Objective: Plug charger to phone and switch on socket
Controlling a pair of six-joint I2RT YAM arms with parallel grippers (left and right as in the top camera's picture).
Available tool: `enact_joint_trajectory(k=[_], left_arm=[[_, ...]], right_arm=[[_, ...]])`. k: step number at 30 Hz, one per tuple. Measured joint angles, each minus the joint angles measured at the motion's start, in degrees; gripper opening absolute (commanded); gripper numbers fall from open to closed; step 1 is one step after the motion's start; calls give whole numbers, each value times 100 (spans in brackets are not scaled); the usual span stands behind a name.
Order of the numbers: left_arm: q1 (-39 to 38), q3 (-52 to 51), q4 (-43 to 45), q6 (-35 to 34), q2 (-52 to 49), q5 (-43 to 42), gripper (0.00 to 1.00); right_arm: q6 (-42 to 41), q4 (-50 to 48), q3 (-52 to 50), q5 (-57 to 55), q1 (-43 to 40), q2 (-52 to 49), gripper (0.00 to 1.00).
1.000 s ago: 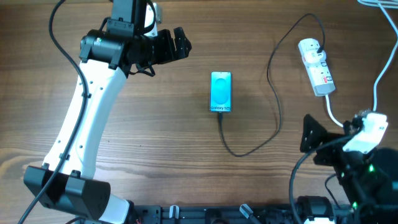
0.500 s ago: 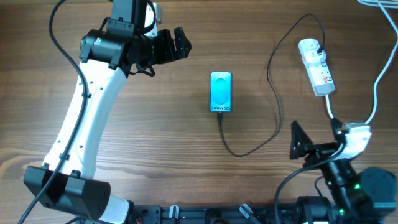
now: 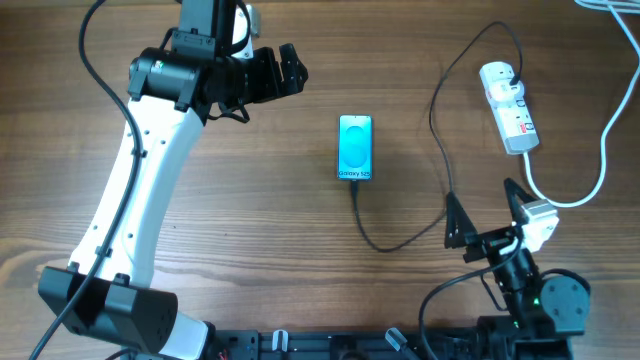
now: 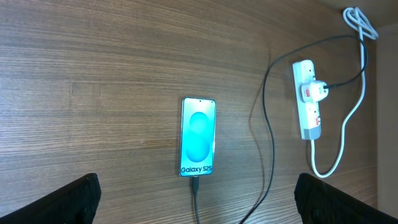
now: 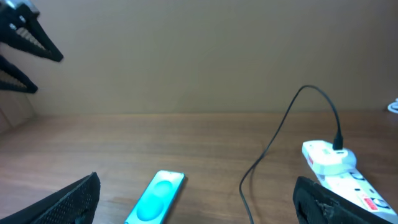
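- On the tabletop (image 3: 250, 220), near its middle, the phone (image 3: 355, 147) lies flat with its screen lit cyan. The socket (image 3: 508, 120) sits well apart from it, towards the far right.
- At the phone's "Galaxy S25" edge the charger (image 4: 194, 199) runs straight into the port. From there it loops right and climbs to the plug (image 4: 313, 91) seated in the socket, so I judge the plugging-in step done.
- That leaves the socket switch. Its red marks are too small for me to read, so I cannot tell whether it is on.
- If it is off, my right arm would have to reach out to the socket again. One fingertip would press the switch beside the plug, without nudging the strip or dragging the white cord (image 3: 606, 152).
- My left fingers (image 4: 68, 200) are spread wide, holding nothing, and hover high over the far left, well away from the phone.
- My right fingers (image 5: 62, 199) are also wide apart and empty. They are high at the right, close to the charger's bend but, as far as I can see, not touching it.
- Compared with a second ago, my right arm has swung left and folded towards its base, away from the socket.
- The white cord is no longer partly hidden by that arm and lies in a loose curve beyond it.
- Phone, charger, socket and left arm have not moved.
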State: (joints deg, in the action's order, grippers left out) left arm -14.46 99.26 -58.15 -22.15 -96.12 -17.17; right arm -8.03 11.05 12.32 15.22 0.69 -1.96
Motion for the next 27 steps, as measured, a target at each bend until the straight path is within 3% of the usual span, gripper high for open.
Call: enact_joint_trajectory(k=[21, 27], left_arm=[[0, 0, 0, 0, 0, 0, 100], [0, 0, 0, 0, 0, 0, 100]], right_arm=[[0, -1790, -1054, -498, 0, 92, 100], [2, -1792, -1187, -538, 0, 92, 100]])
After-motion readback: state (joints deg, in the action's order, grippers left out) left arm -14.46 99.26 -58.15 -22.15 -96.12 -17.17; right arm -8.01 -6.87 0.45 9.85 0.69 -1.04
